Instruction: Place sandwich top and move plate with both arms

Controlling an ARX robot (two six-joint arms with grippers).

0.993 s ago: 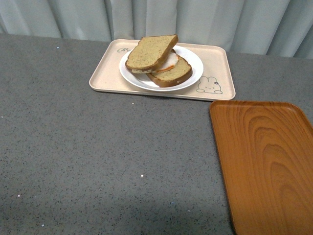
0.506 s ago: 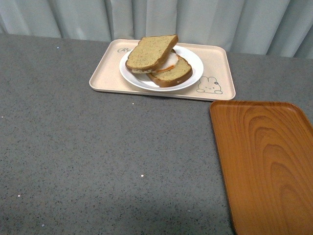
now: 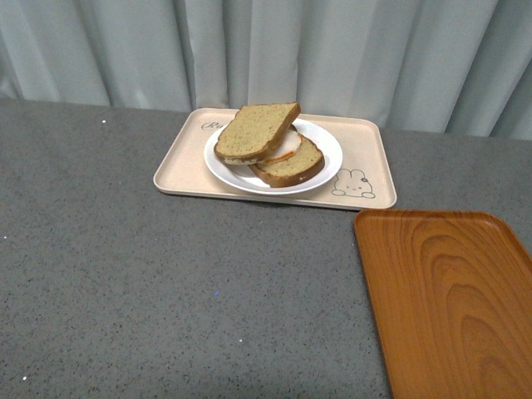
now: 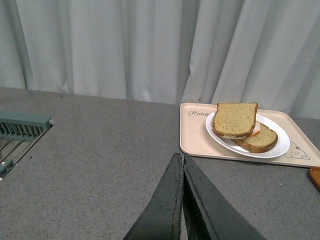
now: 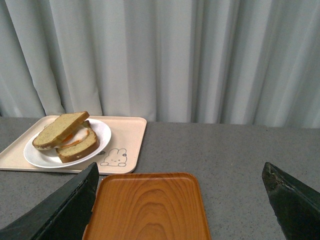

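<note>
The sandwich top [image 3: 257, 130] sits askew on the stack, leaning across the lower slice [image 3: 293, 164] with a strip of white and orange filling showing between them, and both rest on the white plate [image 3: 320, 137]. That plate stands on the beige tray [image 3: 179, 162] with the little rabbit print, toward the far edge of the grey table [image 3: 150, 283], close to the pale curtain [image 3: 332, 50]. From the front neither arm comes into sight, so the wrist cameras have to do. The left gripper [image 4: 182, 162] has its two thin dark fingers pressed together, tips meeting, with nothing between them; the plate [image 4: 280, 145] and its bread [image 4: 236, 119] lie ahead of it and off to its right side, well apart from the tips. A ribbed grey-green rack [image 4: 22, 125] sits away to its left at the table edge. The right gripper [image 5: 180, 180] is spread wide, one finger at either side of the view, holding nothing. Just ahead of it, between the fingers, lies the wood-grain tray [image 5: 147, 210], bare, and beyond that, off to the gripper's left, the beige tray [image 5: 130, 142] with the plate [image 5: 102, 131] and the tilted top slice [image 5: 60, 129]. The two trays lie near one another, corner to edge, all but touching from the front.
</note>
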